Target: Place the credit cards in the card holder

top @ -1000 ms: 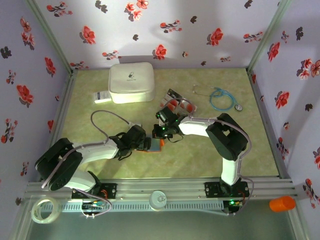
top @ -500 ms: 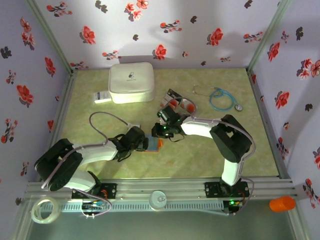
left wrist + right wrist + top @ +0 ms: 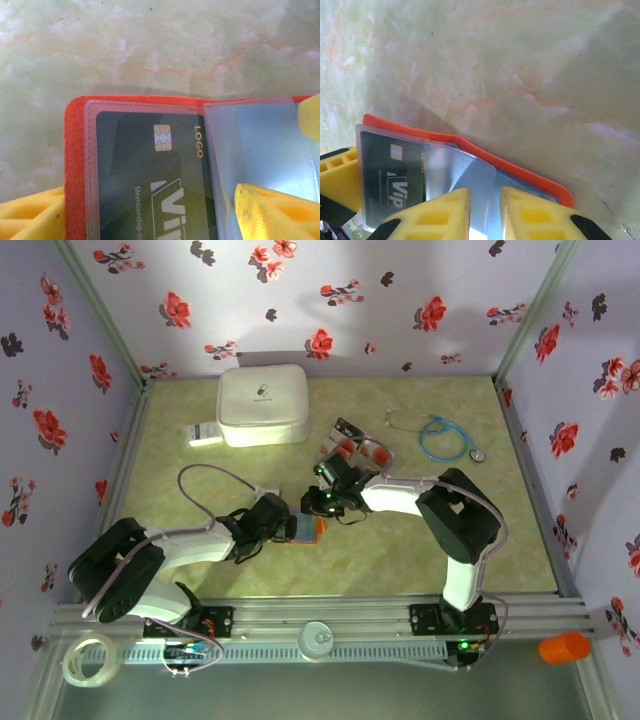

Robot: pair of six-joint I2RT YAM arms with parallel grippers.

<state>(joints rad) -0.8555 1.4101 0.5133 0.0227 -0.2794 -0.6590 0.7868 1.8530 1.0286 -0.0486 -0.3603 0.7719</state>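
Observation:
The orange-red card holder (image 3: 316, 530) lies open on the green table between both grippers. In the left wrist view a dark credit card (image 3: 150, 175) sits in the clear pocket of the card holder (image 3: 75, 165). My left gripper (image 3: 150, 192) is open, with one finger at the holder's left edge and the other resting on a clear sleeve. My right gripper (image 3: 485, 195) stands slightly open, a raised clear sleeve leaf (image 3: 470, 175) in the narrow gap between its fingers. More credit cards (image 3: 356, 448) lie just behind the right gripper (image 3: 322, 502).
A big white case (image 3: 263, 404) and a white barcode label (image 3: 204, 433) sit at the back left. A stethoscope (image 3: 440, 436) lies at the back right. Flowered walls close three sides. A tape roll (image 3: 88, 660) and an orange cylinder (image 3: 563, 647) lie beyond the near rail.
My left wrist has stayed still beside the holder. The right arm has barely moved, and the card holder stays in place.

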